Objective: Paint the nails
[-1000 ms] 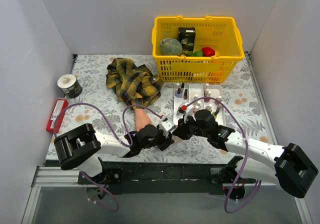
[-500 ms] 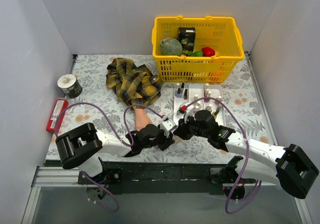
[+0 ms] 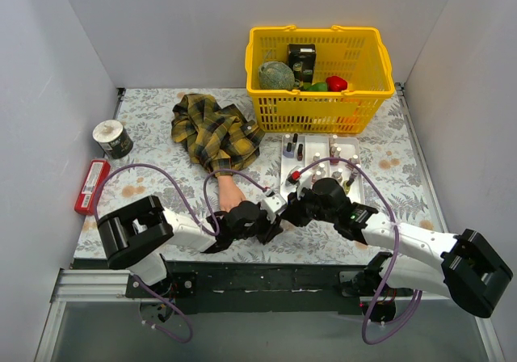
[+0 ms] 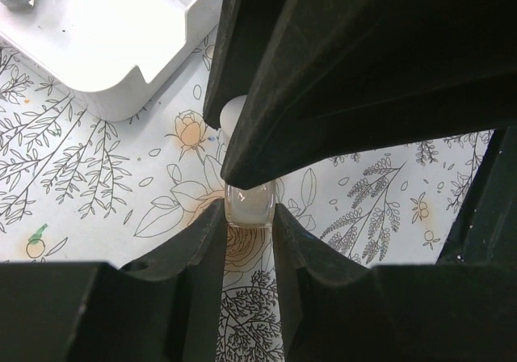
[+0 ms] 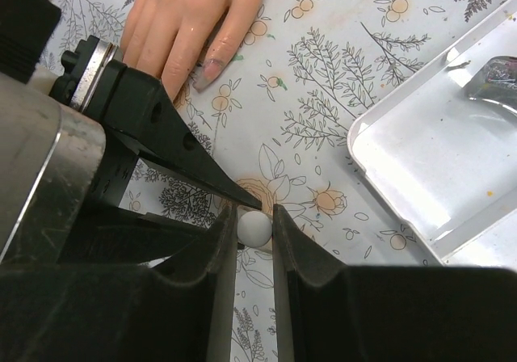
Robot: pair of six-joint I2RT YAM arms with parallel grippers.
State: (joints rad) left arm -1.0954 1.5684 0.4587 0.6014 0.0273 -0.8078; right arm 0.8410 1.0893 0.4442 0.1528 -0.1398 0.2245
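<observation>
While both grippers are locked onto one small bottle (image 4: 247,202), your main risk is a slip. The left gripper (image 4: 249,220) pinches the pale glass body, jaws narrow. The right gripper (image 5: 254,216) clamps the round white cap (image 5: 254,231) directly above it.

Risks as I judge them:
- The glass is smooth and the contact patch is small. If you twist the cap and the body turns with it, nothing opens. If the body pops out, polish ends up on the floral tablecloth (image 5: 339,79).
- The two sets of fingers are almost touching, so any off-axis pull makes them collide.
- A loaded brush lifted off fast can drip before it gets to the hand.

The nails (image 5: 208,73) are on the mannequin hand (image 5: 186,23), which lies flat on the cloth at 11 o'clock from the cap, near it but apart. One nail looks smeared purple-grey, with streaks on the skin beside it.

What each view gives you:
- Right wrist shows the cap grip, the fingertips and the tray (image 5: 420,152) at 2 o'clock. The bottle body is hidden.
- Left wrist shows the grip on the glass and the tray corner at 10 o'clock. It doesn't show the hand.
- Top shows the plaid sleeve (image 3: 214,132) at 12 o'clock of the hand and both arms converging. The bottle is buried under the wrists.
</observation>
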